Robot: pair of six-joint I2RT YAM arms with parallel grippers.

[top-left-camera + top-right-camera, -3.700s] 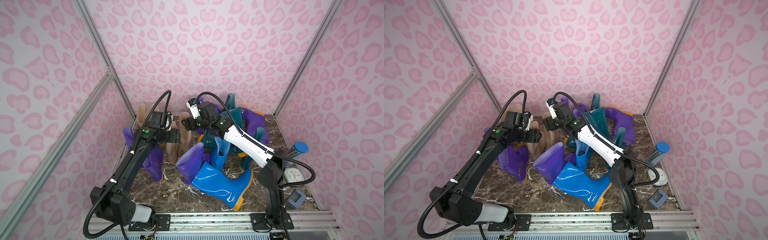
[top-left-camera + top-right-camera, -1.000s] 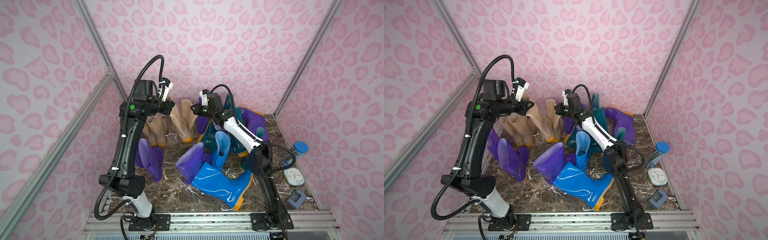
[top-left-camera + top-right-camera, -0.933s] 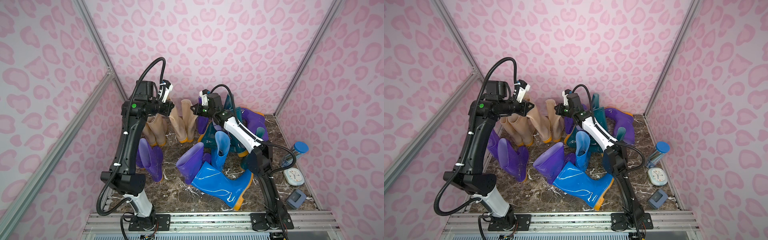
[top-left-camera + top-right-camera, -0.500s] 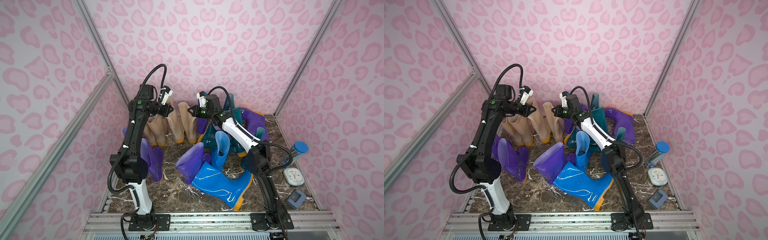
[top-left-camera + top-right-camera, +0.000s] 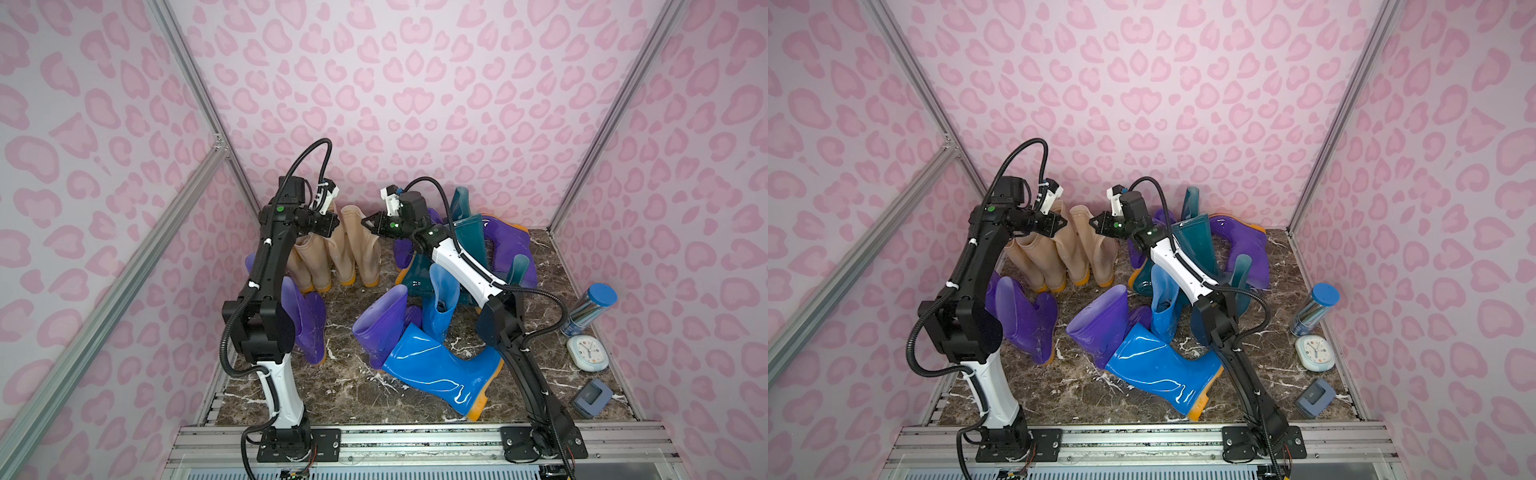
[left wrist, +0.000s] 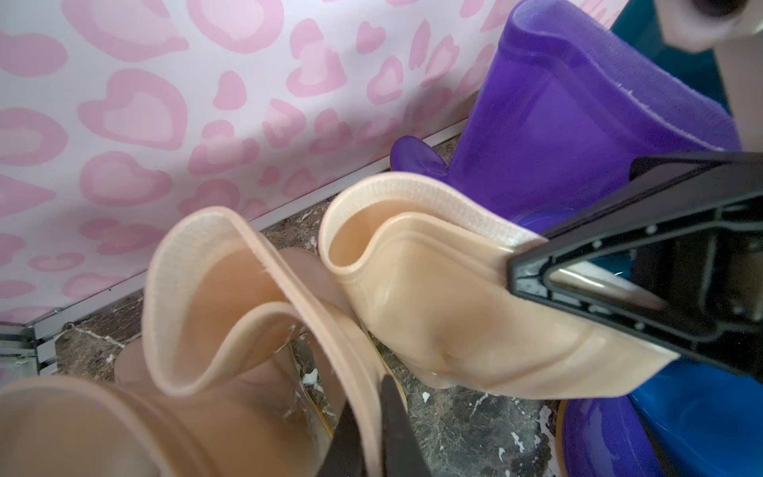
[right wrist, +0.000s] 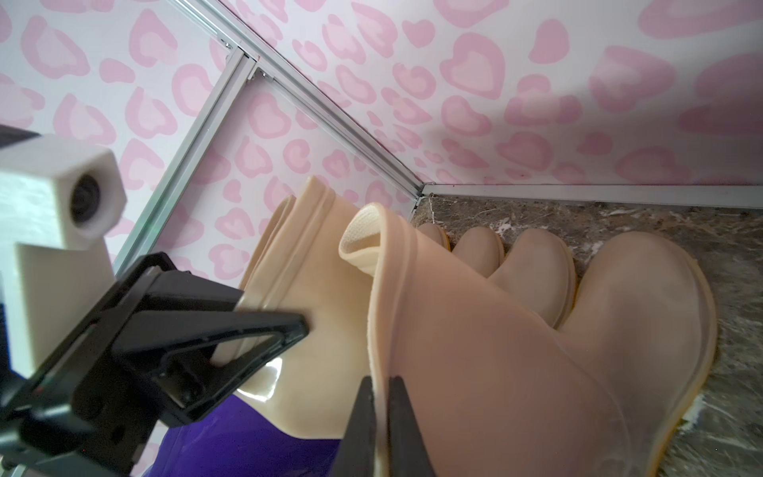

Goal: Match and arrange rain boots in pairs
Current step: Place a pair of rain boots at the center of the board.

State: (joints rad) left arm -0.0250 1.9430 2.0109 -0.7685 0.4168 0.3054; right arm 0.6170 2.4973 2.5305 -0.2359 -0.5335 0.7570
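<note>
Several beige rain boots [image 5: 316, 257] stand in a row at the back left, orange soles on the floor. My left gripper [image 5: 334, 218] is shut on the top rim of one beige boot [image 6: 247, 289]; its black fingers [image 6: 396, 425] pinch the rim wall. My right gripper [image 5: 365, 222] is shut on the rim of the neighbouring beige boot [image 7: 495, 351], at the row's right end. The two grippers face each other, close together [image 5: 1064, 223] [image 5: 1092, 222]. Purple boots [image 5: 307, 320], bright blue boots [image 5: 436, 370] and teal boots [image 5: 469, 241] lie or stand elsewhere.
A shiny cylinder with a blue cap [image 5: 590, 307], a small clock [image 5: 588, 353] and a grey-blue box [image 5: 592, 397] sit along the right wall. Pink patterned walls enclose the marble floor [image 5: 353, 395]. A purple boot [image 5: 382, 320] and a blue boot lie mid-floor.
Both grippers closed, each now holding its beige boot. The two tilted boots now stand upright beside the other beige ones.
</note>
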